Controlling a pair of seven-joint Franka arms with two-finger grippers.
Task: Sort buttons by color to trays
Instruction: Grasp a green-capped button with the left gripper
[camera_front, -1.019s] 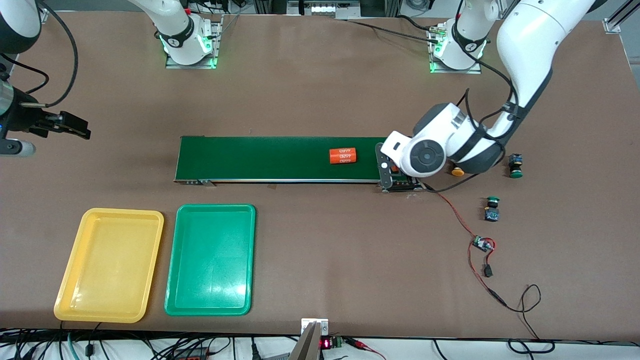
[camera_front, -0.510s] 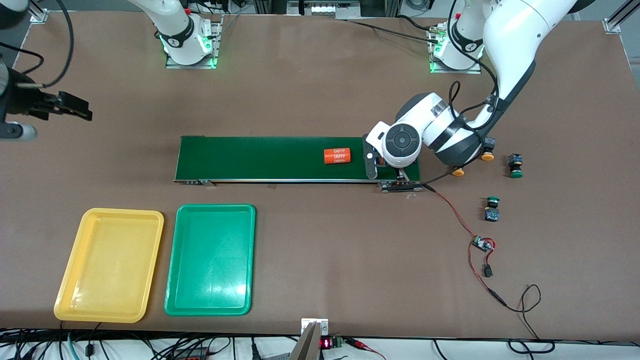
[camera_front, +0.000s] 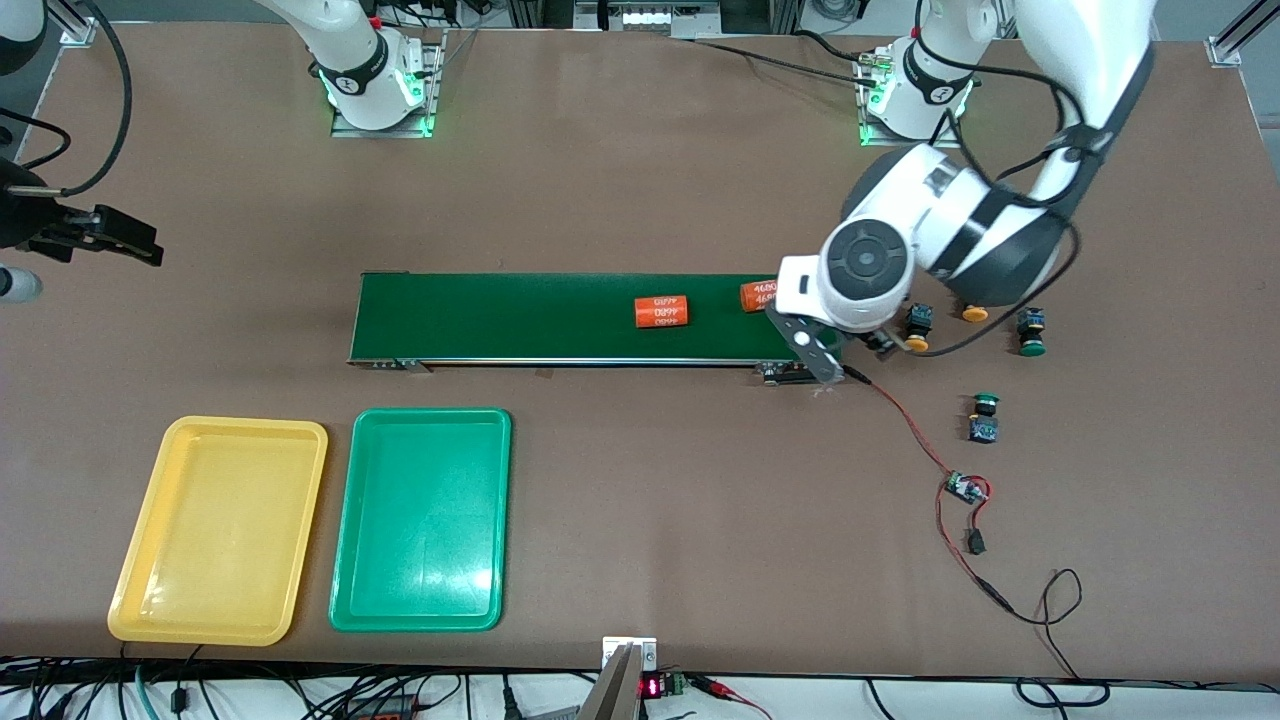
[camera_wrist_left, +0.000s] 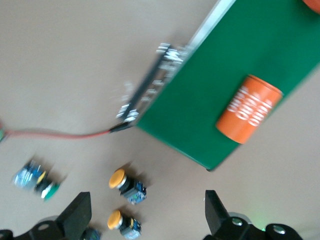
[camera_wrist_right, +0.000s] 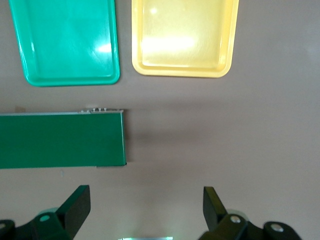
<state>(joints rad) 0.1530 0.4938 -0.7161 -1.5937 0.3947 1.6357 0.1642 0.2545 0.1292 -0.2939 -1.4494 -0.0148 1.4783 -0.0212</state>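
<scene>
Two yellow-capped buttons (camera_front: 918, 325) (camera_front: 975, 313) and two green-capped buttons (camera_front: 1030, 335) (camera_front: 985, 415) lie on the table past the conveyor's end, at the left arm's end of the table. My left gripper (camera_front: 885, 340) hangs open and empty over the table by that belt end. In the left wrist view the gripper (camera_wrist_left: 146, 210) has both yellow buttons (camera_wrist_left: 127, 185) (camera_wrist_left: 122, 224) between its fingers, below them, with a green one (camera_wrist_left: 37, 180) off to the side. My right gripper (camera_front: 130, 245) waits open and empty (camera_wrist_right: 145, 205). The yellow tray (camera_front: 218, 530) and green tray (camera_front: 420, 520) are empty.
A dark green conveyor belt (camera_front: 560, 318) carries two orange cylinders (camera_front: 662, 312) (camera_front: 758, 296). A red wire runs from the belt's end to a small circuit board (camera_front: 965, 490), near the lower green button. The right wrist view shows both trays (camera_wrist_right: 65, 40) (camera_wrist_right: 185, 37) and the belt's end (camera_wrist_right: 60, 140).
My left arm's wrist swung from over the belt's end toward the yellow buttons, after setting down a second orange cylinder. The first cylinder rode the belt toward the right arm's end. My right gripper drifted slightly.
</scene>
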